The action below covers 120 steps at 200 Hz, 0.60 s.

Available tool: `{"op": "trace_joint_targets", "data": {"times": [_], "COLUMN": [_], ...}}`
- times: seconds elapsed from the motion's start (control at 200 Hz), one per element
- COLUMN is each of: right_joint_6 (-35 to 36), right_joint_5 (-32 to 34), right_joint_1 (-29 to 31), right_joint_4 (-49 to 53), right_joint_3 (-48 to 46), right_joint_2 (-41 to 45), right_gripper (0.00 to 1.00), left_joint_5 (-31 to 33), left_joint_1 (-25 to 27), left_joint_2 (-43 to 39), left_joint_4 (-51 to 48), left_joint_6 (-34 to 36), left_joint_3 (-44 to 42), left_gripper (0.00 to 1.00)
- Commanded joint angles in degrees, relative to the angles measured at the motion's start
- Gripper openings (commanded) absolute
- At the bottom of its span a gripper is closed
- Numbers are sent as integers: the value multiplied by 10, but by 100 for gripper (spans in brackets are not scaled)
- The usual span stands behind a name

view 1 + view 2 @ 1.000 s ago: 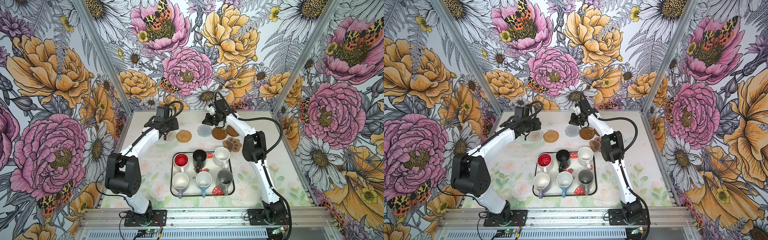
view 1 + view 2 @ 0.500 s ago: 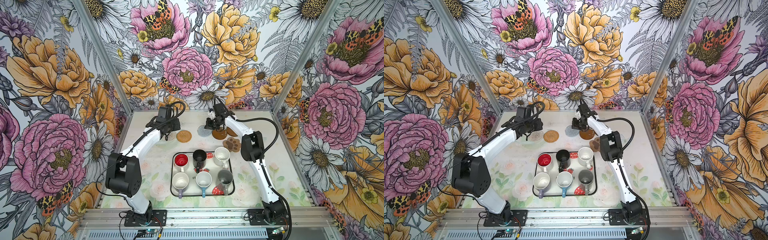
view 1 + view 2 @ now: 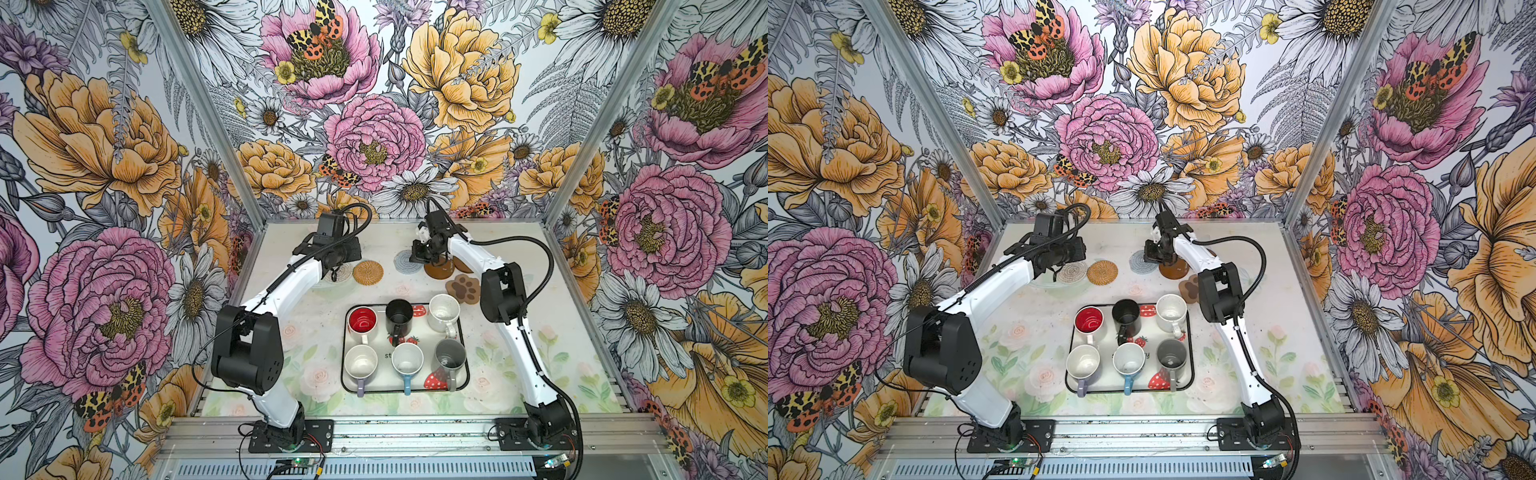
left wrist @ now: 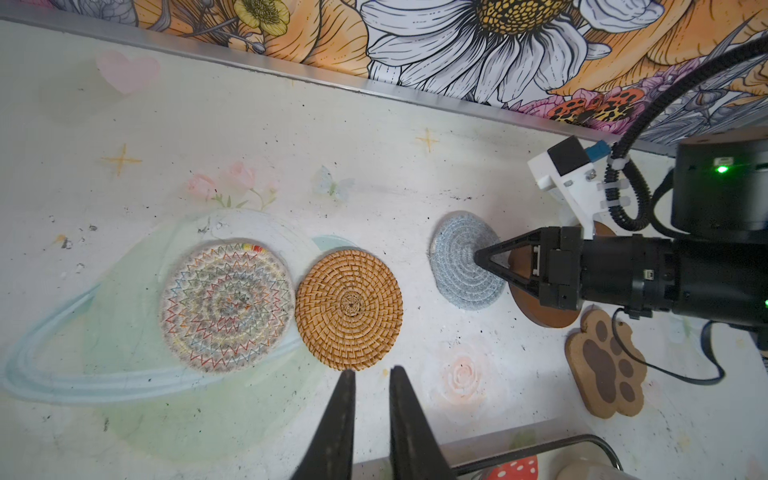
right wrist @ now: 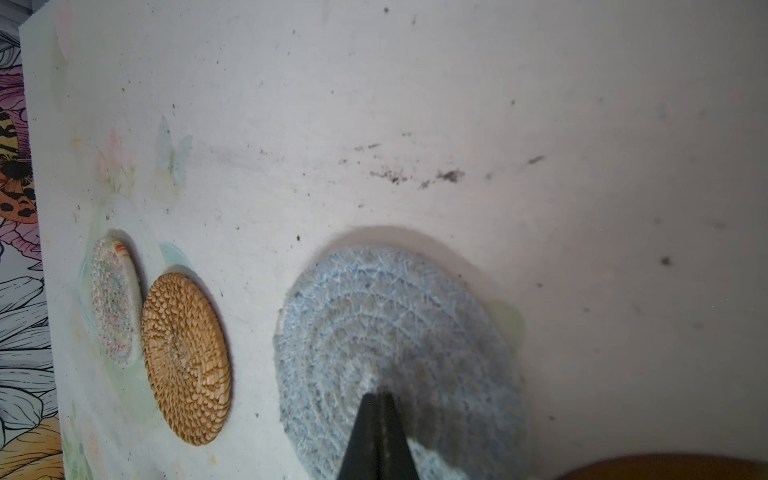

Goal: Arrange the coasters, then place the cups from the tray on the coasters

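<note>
Against grey coaster lies brown disc

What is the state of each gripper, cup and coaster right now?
left gripper, slightly open, empty.
right gripper, shut, tips on the grey spiral coaster.
grey spiral coaster, flat, no cup.
rattan coaster, flat, no cup.
paw coaster, flat, no cup.
six cups, upright on the tray.

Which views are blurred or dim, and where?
Right wrist view: dim, with the right gripper and brown disc blurred, grey spiral coaster soft. Left wrist view: bright and sharp on the rattan coaster. Both top views: sharp, evenly lit.
</note>
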<state>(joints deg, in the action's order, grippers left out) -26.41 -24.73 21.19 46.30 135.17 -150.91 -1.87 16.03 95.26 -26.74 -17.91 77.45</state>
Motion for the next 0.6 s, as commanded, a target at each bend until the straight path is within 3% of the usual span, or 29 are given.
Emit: {"op": "trace_joint_targets", "data": {"times": [0.0,0.595], "right_joint_6": [15,30], "right_joint_5": [3,11], "right_joint_1": [24,50], "right_joint_4": [30,34], "right_joint_3": [-33,-128], "right_joint_2": [-16,53], "right_gripper": [0,0], "left_joint_5": [12,22], "left_joint_1": [6,10], "left_joint_2": [1,-14], "left_joint_4": [16,20], "left_joint_6": [-7,-7], "left_joint_3": [6,-9], "left_gripper": [18,18]}}
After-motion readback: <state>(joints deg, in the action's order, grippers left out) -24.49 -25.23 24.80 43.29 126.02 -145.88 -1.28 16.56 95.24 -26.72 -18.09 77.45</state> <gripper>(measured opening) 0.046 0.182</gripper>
